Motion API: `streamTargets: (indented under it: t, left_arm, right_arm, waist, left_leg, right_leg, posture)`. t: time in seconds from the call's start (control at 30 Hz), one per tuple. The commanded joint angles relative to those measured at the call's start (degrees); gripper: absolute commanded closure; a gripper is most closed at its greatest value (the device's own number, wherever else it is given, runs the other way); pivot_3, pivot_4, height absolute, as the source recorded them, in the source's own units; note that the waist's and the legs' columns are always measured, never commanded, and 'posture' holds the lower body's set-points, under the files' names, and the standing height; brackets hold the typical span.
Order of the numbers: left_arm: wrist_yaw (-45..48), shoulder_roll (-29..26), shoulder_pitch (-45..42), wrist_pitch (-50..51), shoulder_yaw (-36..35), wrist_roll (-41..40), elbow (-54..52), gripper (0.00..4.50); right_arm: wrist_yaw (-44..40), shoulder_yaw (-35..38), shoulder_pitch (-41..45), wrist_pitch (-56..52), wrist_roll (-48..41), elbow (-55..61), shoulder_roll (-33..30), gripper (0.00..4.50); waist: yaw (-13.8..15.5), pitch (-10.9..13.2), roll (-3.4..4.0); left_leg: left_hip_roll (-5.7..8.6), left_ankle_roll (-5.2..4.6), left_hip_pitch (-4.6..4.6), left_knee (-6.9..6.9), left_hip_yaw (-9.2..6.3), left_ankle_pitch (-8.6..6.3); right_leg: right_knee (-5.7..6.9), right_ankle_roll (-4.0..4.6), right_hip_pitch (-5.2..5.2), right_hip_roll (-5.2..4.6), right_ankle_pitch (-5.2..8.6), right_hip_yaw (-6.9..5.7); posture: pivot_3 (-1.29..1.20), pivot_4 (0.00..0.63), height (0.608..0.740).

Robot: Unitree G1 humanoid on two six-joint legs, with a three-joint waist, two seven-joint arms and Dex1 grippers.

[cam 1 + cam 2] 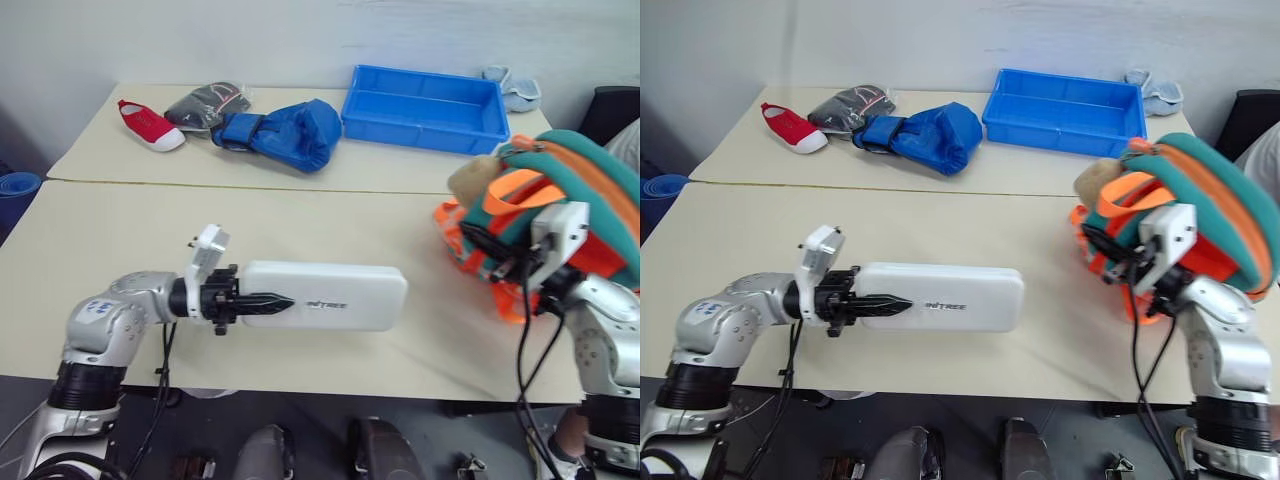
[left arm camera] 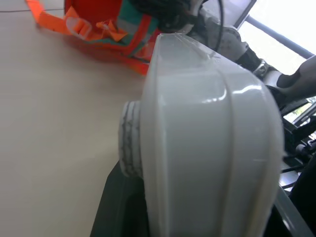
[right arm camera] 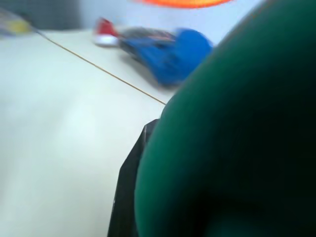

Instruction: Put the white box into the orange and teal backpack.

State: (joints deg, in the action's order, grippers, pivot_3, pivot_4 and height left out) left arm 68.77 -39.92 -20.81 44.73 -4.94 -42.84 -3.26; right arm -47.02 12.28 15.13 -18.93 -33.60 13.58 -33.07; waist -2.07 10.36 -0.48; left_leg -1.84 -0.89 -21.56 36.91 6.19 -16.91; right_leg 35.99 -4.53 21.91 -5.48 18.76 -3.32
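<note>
While the left gripper (image 1: 268, 300) pinches the white box (image 1: 325, 296) near the table's (image 1: 120, 230) front edge, the right gripper (image 1: 1118, 262), clamped on the backpack (image 1: 560, 215) at the right edge, should hold its mouth wide.

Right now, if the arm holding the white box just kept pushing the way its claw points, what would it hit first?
The left gripper points across the table toward the backpack, holding the white box. The box's far end would probably meet the backpack's orange lower part first, though depth is hard to judge.
</note>
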Motion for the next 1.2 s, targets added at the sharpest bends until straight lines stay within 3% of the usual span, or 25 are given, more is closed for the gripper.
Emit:
streamTargets:
  t: [0.03, 0.2, 0.33, 0.4, 0.57, 0.73, 0.87, 1.2]
  left_arm:
    - [-0.3, -2.5, 0.3, -0.2, -6.4, -1.7, 3.7, 3.27]
    - [-1.2, -6.1, -0.6, 2.5, -12.5, -2.5, 10.4, 3.27]
    - [-0.9, -8.7, -2.4, 4.8, -16.0, -4.2, 11.4, 3.27]
    - [-1.1, -9.2, -3.0, 6.1, -17.0, -5.4, 10.4, 3.27]
    - [-1.4, -9.1, -2.6, 7.8, -17.2, -7.4, 5.3, 3.27]
    - [-4.6, -4.0, -7.8, 6.5, -15.0, -8.9, 1.0, 3.27]
    - [-6.3, 2.6, -15.6, -1.6, -8.8, -3.2, 1.4, 3.27]
    - [-2.4, 12.2, -28.1, -18.9, 1.6, 8.4, 13.5, 3.27]
  right_arm:
    - [0.2, -3.9, 0.4, -7.6, -8.9, 12.5, 0.2, 4.48]
    - [1.9, -1.8, -5.2, -20.5, -24.3, 23.1, -5.0, 4.48]
    - [0.4, 7.1, -12.5, -27.9, -38.6, 26.2, -14.8, 4.48]
    - [-0.7, 11.5, -16.0, -29.6, -41.2, 25.0, -18.2, 4.48]
    - [-4.5, 17.1, -20.8, -31.7, -39.9, 19.1, -23.3, 4.48]
    - [-6.9, 18.9, -18.8, -30.5, -36.4, 13.6, -25.6, 4.48]
    - [-7.4, 16.9, -17.2, -30.6, -34.8, 13.6, -25.2, 4.48]
    - [-6.2, 14.5, -14.7, -30.6, -32.9, 14.4, -23.2, 4.48]
  waist:
    - [0.2, 0.0, 0.00]
    - [0.5, 0.0, -0.01]
    - [0.8, 0.1, -0.16]
    - [0.9, 0.1, -0.25]
    - [0.9, 0.1, -0.31]
    - [0.9, 0.1, -0.38]
    - [2.3, 0.2, -0.46]
    - [2.9, 0.3, -0.57]
  left_leg:
    - [-0.01, 0.00, -0.05, -0.03, -0.01, 0.00]
    - [0.00, 0.11, -0.80, 0.04, -0.11, 0.09]
    - [0.14, -0.12, -0.95, 0.10, -0.18, -0.04]
    - [0.18, -0.22, -1.00, 0.13, -0.23, -0.10]
    - [0.19, -0.23, -0.98, 0.13, -0.24, -0.12]
    - [0.18, -0.25, -0.94, 0.16, -0.27, -0.05]
    - [0.19, -0.21, -0.92, 0.25, -0.27, 0.12]
    - [0.20, -0.16, -0.94, 0.35, -0.08, 0.25]
  right_leg:
    - [0.02, 0.02, 0.07, 0.00, 0.01, 0.00]
    - [0.06, 0.05, 0.74, -0.06, 0.02, -0.08]
    - [-0.14, 0.03, 0.69, -0.25, 0.02, -0.19]
    - [-0.24, 0.02, 0.64, -0.34, 0.01, -0.25]
    - [-0.35, -0.01, 0.56, -0.35, -0.01, -0.27]
    - [-0.18, -0.02, 0.57, -0.30, -0.01, -0.31]
    - [-0.04, -0.10, 0.56, -0.23, -0.06, -0.33]
    - [-0.04, -0.18, 0.57, -0.03, -0.11, -0.28]
  posture:
    - [0.00, 0.150, 0.740]
    - [0.00, 0.150, 0.740]
    - [0.00, 0.150, 0.740]
    - [0.00, 0.150, 0.740]
    - [0.00, 0.150, 0.740]
    - [0.00, 0.150, 0.740]
    - [0.00, 0.150, 0.740]
    - [0.00, 0.150, 0.740]
